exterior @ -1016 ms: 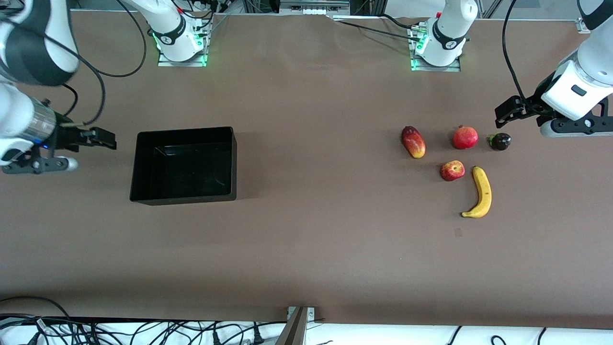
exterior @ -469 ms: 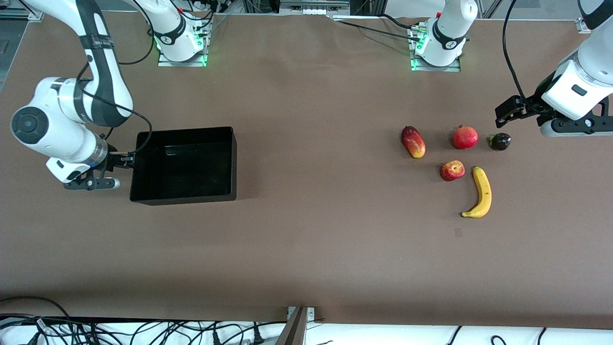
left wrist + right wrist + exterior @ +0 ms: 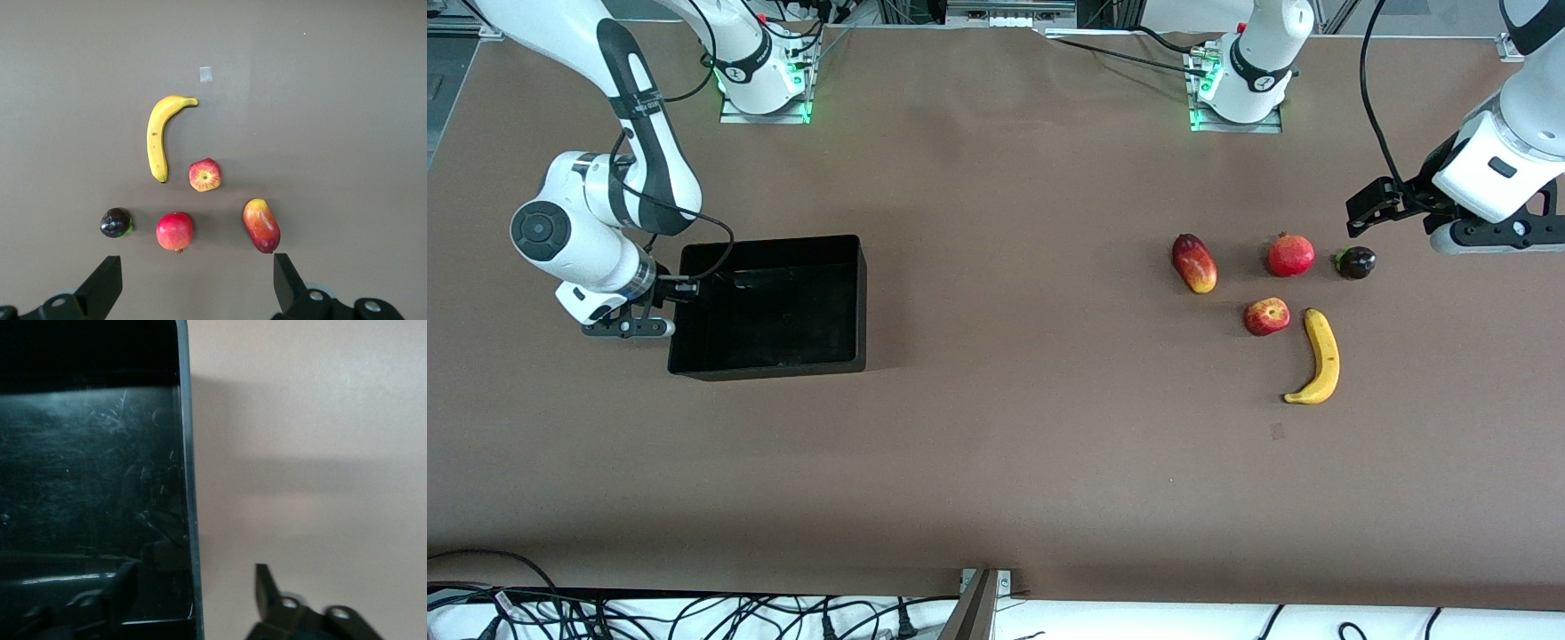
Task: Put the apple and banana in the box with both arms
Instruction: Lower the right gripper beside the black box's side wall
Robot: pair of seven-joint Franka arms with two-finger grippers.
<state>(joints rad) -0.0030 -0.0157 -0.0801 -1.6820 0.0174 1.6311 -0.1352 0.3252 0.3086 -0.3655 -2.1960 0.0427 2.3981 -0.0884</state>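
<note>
A: Nearest the camera you had the banana (image 3: 1317, 358) lying on the tabletop (image 3: 1005, 462), with the apple (image 3: 1266, 316) just beside its upper end. Both sat toward the left arm's end, well apart from the box (image 3: 767, 307).

B: And the other fruit?

A: Farther off were an oval red-and-yellow fruit (image 3: 1194, 263), a plain red round one (image 3: 1290, 255) and a small dark one (image 3: 1355, 262). You needed to leave those alone.

B: Where were the arms?

A: Your left pincer (image 3: 193, 293) hung over the tabletop by the dark fruit, spread wide and empty. Your right pincer (image 3: 193, 597) was straddling the box wall at the right arm's end, one finger inside and one outside, open and not yet closed on it.

B: What would have made the step go well?

A: Squaring the right pincer on that wall (image 3: 189, 487) before closing, I'd judge (a thin, glossy rim could slip). Between box and fruit the tabletop lay bare, so you had open room. The tight spot was the apple, hemmed by the banana and red fruit.
</note>
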